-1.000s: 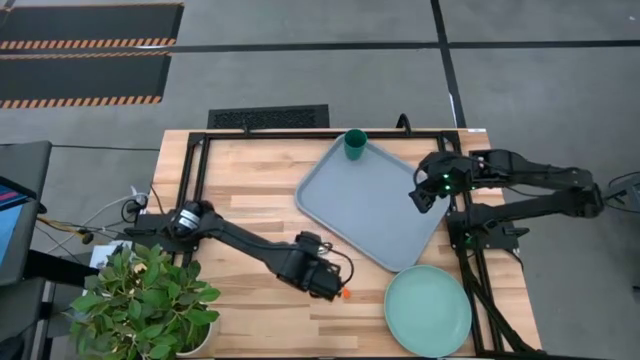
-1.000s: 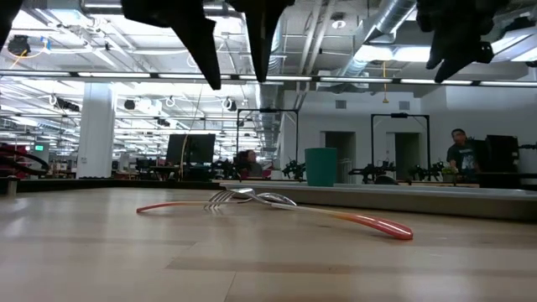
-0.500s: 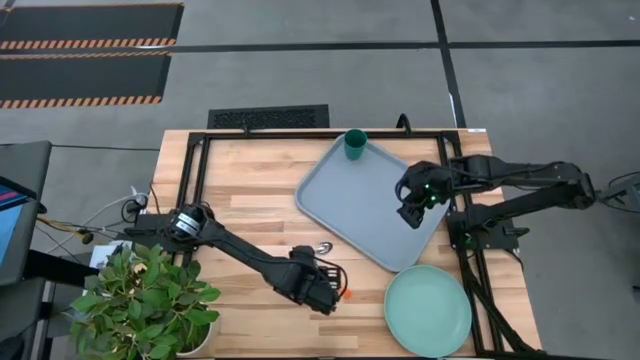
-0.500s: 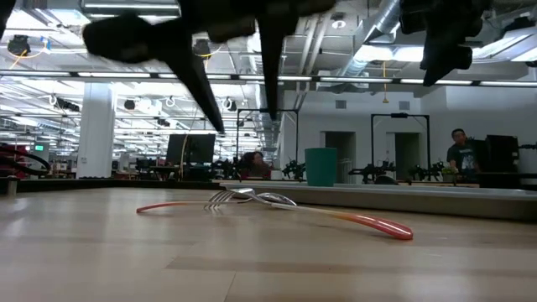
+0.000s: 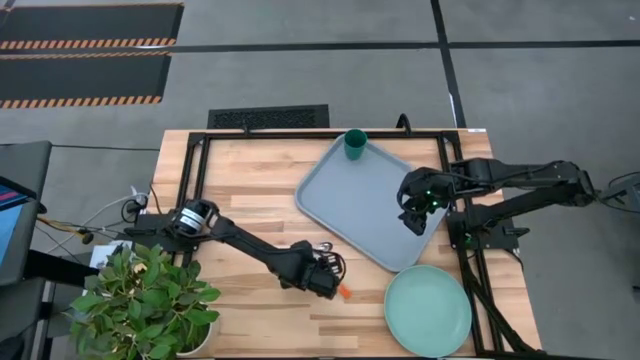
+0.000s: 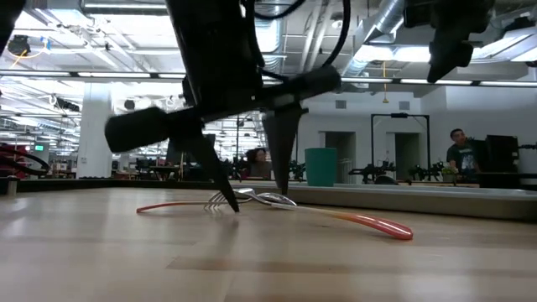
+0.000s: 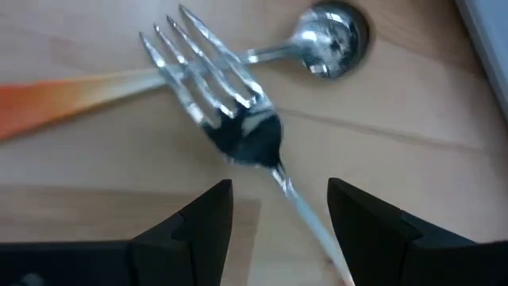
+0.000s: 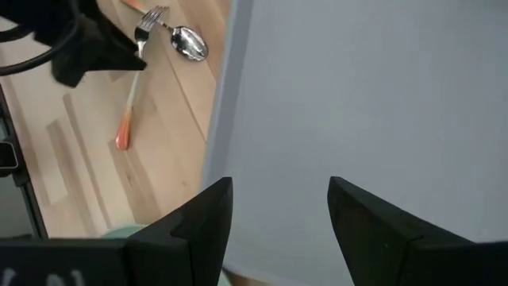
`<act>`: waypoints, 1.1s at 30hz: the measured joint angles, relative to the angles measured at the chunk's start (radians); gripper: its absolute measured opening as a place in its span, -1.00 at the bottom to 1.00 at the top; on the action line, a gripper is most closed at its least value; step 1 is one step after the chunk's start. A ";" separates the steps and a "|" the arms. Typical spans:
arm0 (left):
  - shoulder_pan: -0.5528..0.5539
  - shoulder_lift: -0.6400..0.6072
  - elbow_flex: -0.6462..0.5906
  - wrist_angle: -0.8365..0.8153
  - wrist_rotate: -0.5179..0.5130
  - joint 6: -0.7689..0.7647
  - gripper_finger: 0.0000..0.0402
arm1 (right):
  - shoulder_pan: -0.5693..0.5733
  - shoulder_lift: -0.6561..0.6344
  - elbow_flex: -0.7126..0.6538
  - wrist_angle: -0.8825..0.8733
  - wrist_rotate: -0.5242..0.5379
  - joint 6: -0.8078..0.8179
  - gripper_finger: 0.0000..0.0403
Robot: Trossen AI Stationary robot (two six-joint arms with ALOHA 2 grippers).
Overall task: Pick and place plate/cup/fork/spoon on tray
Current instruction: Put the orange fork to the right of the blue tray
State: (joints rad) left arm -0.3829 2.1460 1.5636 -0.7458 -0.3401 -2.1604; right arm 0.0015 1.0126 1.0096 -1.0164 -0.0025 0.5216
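Down low, my left claw [image 6: 250, 197] stood with its fingers spread, tips just above the surface on either side of the fork [image 7: 208, 95]. That fork lay crossed over the spoon [image 7: 327, 41], both just beside the tray's [image 5: 345, 196] long edge, well apart from the cup [image 5: 355, 144] standing in the tray's far corner. My right claw [image 5: 414, 220] hung released over the tray, near the edge closest to the plate [image 5: 428, 311]. The plate sat on the wood just past the tray's corner. A potted plant [image 5: 140, 303] stood well away from the tray.
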 joint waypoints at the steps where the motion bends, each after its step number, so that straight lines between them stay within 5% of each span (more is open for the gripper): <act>1: 0.003 0.000 -0.010 0.017 -0.001 -0.008 -0.04 | 0.002 0.000 0.000 0.001 0.000 0.000 0.15; 8: 0.043 -0.013 -0.094 0.112 0.037 -0.017 -0.18 | 0.013 0.000 0.000 0.004 0.000 0.000 0.15; 18: 0.041 -0.006 -0.101 0.099 -0.006 0.009 -0.96 | 0.013 0.001 0.000 0.025 0.001 0.000 0.15; 33: -0.008 -0.049 -0.063 0.084 -0.104 0.104 -1.00 | 0.012 0.002 0.000 0.084 0.001 0.000 0.15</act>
State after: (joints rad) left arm -0.3904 2.0972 1.5005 -0.6617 -0.4438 -2.0569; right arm 0.0135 1.0142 1.0096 -0.9321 -0.0016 0.5217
